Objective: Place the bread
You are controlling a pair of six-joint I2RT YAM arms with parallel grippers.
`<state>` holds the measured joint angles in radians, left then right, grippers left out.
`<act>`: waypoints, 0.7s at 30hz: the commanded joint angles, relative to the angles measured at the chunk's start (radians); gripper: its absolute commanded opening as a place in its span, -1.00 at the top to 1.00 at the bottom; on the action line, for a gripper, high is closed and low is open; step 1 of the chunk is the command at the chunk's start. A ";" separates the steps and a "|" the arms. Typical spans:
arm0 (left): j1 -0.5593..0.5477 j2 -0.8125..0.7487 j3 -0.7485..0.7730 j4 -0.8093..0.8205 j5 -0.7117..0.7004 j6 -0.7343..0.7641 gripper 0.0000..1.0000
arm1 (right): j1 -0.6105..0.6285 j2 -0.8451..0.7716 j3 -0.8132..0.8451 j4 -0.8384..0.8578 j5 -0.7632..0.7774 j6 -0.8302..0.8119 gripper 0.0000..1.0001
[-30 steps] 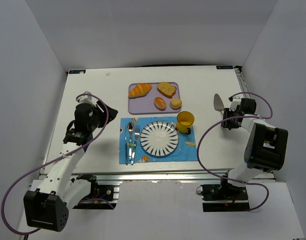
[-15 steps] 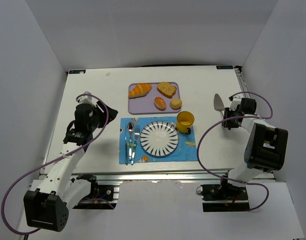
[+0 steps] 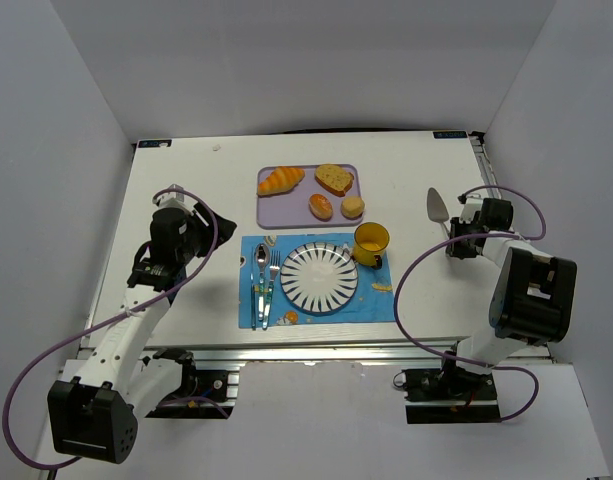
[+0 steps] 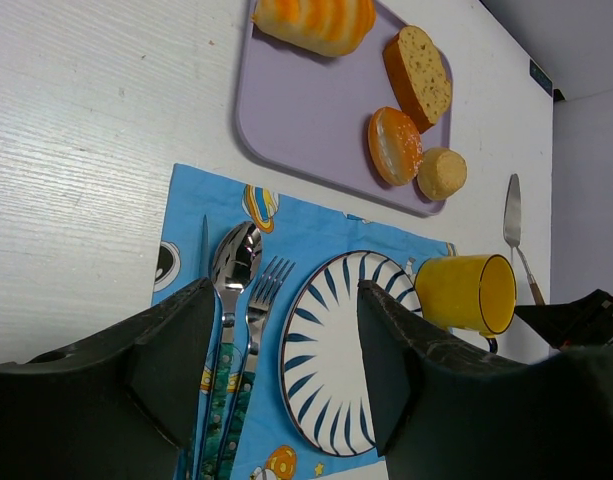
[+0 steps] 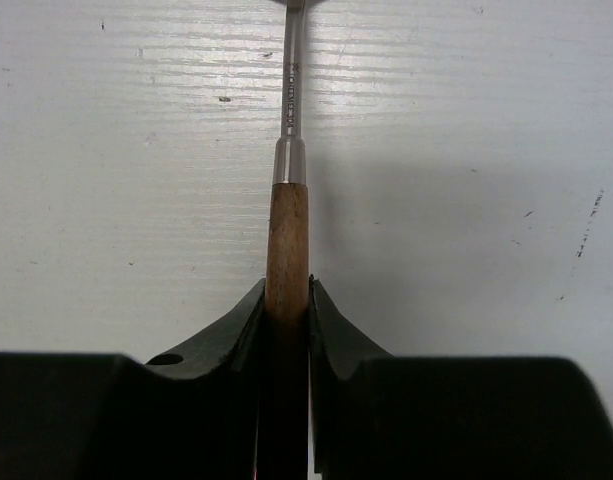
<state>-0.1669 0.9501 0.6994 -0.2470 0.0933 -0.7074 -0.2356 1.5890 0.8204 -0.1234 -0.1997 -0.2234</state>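
The bread, a golden-orange croissant, lies at the left end of the purple tray; the left wrist view shows it at the top. My left gripper is open and empty, above the table left of the blue placemat, well short of the croissant; in its own view the gripper frames the plate. My right gripper is at the far right, shut on the wooden handle of a metal server, which rests on or just above the table.
On the tray are also a bread slice and two small rolls. The blue placemat holds a striped plate, a yellow mug, a spoon and a fork.
The right gripper and the server have shifted very slightly. The left arm and the bread have not moved.
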 commanded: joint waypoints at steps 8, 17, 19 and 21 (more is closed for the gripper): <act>-0.003 -0.019 -0.003 0.011 -0.001 -0.003 -0.37 | -0.002 -0.128 -0.006 0.045 -0.012 -0.057 1.00; -0.005 -0.030 0.002 0.002 0.002 -0.003 -0.37 | 0.290 -0.156 0.396 -0.306 -0.242 -0.105 1.00; -0.003 -0.034 0.006 -0.014 -0.004 0.000 -0.37 | 0.416 -0.141 0.442 -0.300 -0.146 -0.109 1.00; -0.003 -0.042 0.017 -0.031 -0.012 0.006 -0.37 | 0.554 -0.092 0.477 -0.271 0.035 -0.129 1.00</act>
<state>-0.1669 0.9405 0.6994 -0.2543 0.0933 -0.7074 0.1226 1.4429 1.2259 -0.3683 -0.3294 -0.3298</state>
